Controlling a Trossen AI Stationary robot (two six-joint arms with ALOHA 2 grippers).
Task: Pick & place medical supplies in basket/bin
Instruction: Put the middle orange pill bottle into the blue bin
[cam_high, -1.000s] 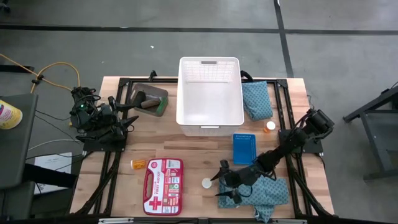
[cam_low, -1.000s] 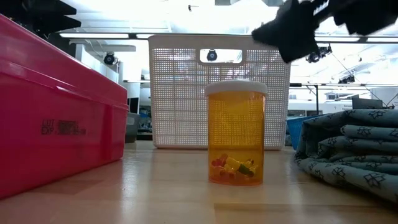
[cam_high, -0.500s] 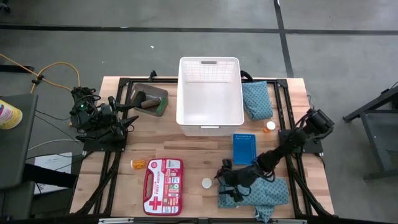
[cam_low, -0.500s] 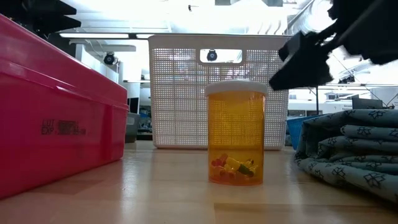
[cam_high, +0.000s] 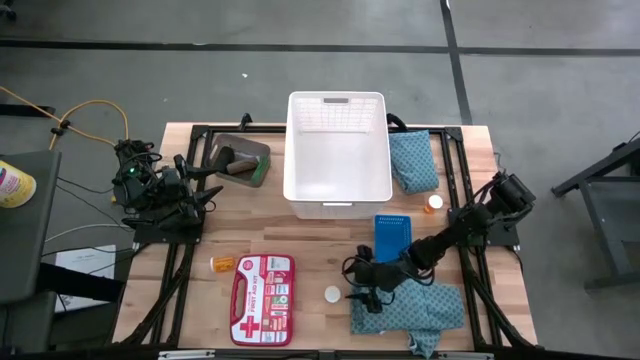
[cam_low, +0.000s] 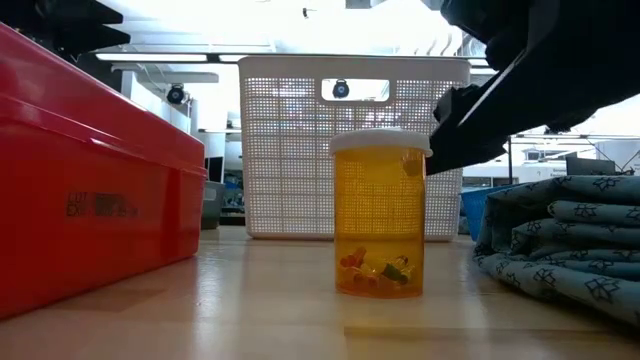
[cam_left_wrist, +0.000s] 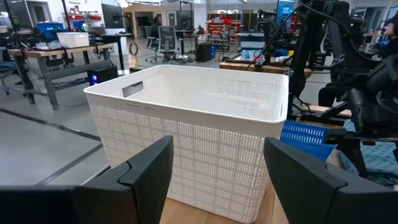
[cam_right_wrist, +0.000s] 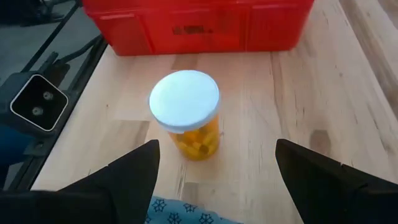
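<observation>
My right gripper (cam_high: 358, 284) has swung off the folded cloth (cam_high: 415, 308) toward the orange bottle (cam_right_wrist: 185, 114), which stands upright on the table between cloth and red first-aid case (cam_high: 262, 286). Fingers spread wide, holding nothing; bottle is lined up for grasping. Left gripper (cam_high: 205, 190) waits, spread

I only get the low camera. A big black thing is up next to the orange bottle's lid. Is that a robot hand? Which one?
Observer: Yes, it's the right gripper, reaching in from the table's right side.
Operator: Is it squeezing the bottle?
Observer: No. The right wrist view shows the orange bottle standing free ahead of the wide-open gripper, not touched.
Operator: Where's the other hand?
Observer: The left gripper is parked at the table's left edge, open, close to the grey bin.
</observation>
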